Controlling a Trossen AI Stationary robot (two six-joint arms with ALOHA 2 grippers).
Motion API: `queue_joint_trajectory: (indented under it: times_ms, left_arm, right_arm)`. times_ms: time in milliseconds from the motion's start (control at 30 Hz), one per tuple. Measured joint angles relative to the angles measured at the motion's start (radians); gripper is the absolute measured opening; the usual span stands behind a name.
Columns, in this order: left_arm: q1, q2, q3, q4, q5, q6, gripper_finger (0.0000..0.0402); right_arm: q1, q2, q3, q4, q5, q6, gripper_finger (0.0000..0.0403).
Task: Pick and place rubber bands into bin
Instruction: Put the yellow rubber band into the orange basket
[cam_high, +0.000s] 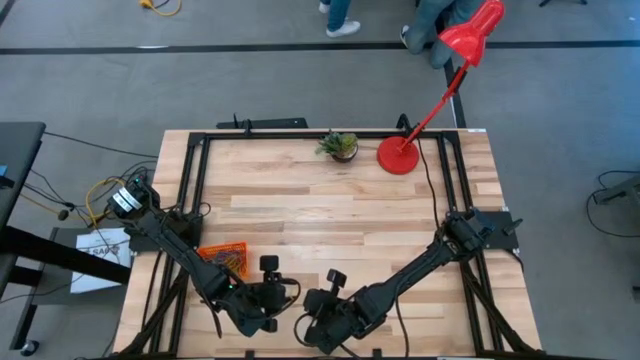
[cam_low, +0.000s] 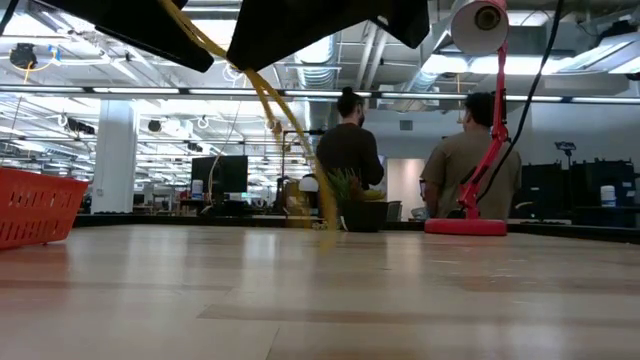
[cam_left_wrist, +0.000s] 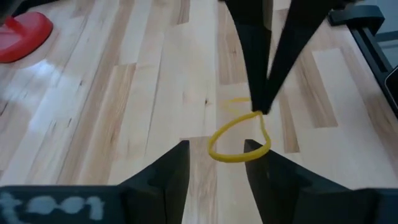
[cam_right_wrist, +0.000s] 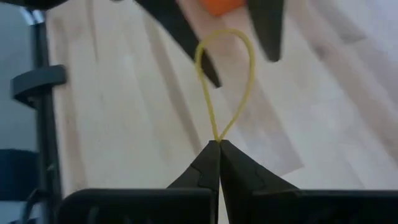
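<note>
A yellow rubber band (cam_left_wrist: 231, 140) hangs above the table's near middle, between my two grippers. My right gripper (cam_right_wrist: 217, 144) is shut on one end of it; in the high view that gripper (cam_high: 322, 303) is near the front edge. My left gripper (cam_left_wrist: 217, 150) faces it with open fingers, which stand either side of the loop's other end (cam_right_wrist: 227, 36). The orange bin (cam_high: 222, 258) sits on the table to the left, beside my left arm, with bands inside. In the low view the band (cam_low: 290, 140) dangles below the dark grippers. My right gripper pinches the yellow band's end (cam_right_wrist: 217, 137) between its two shut fingertips, slanting down from the table's right. The band stretches forward from them as one narrow open loop, lifted off the wood. My left gripper: the loop's far end passes close by one fingertip (cam_left_wrist: 252, 149); whether it touches, I cannot tell.
A small potted plant (cam_high: 340, 146) and the red lamp's round base (cam_high: 398, 156) stand at the table's far edge. Bare wood lies between them and my grippers. Two people stand in the room beyond the table (cam_low: 350, 150).
</note>
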Motion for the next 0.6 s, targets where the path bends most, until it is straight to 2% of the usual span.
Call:
queue_joint_trajectory:
  times_ms: [133, 267, 433, 600]
  left_arm:
    - [0.000, 0.000, 0.000, 0.012, 0.000, 0.000, 0.0144]
    - [0.000, 0.000, 0.000, 0.019, 0.008, 0.000, 0.0144]
    - [0.000, 0.000, 0.000, 0.018, 0.066, 0.000, 0.0144]
    - [0.000, 0.000, 0.000, 0.021, 0.074, 0.001, 0.0144]
  right_arm:
    - [-0.001, 0.000, -0.021, 0.051, -0.073, -0.006, 0.0000]
    - [-0.002, 0.001, -0.023, 0.059, -0.068, -0.009, 0.0000]
    - [-0.010, 0.001, -0.023, 0.060, -0.038, -0.037, 0.0000]
    - [-0.021, 0.001, -0.023, 0.065, -0.095, -0.059, 0.0000]
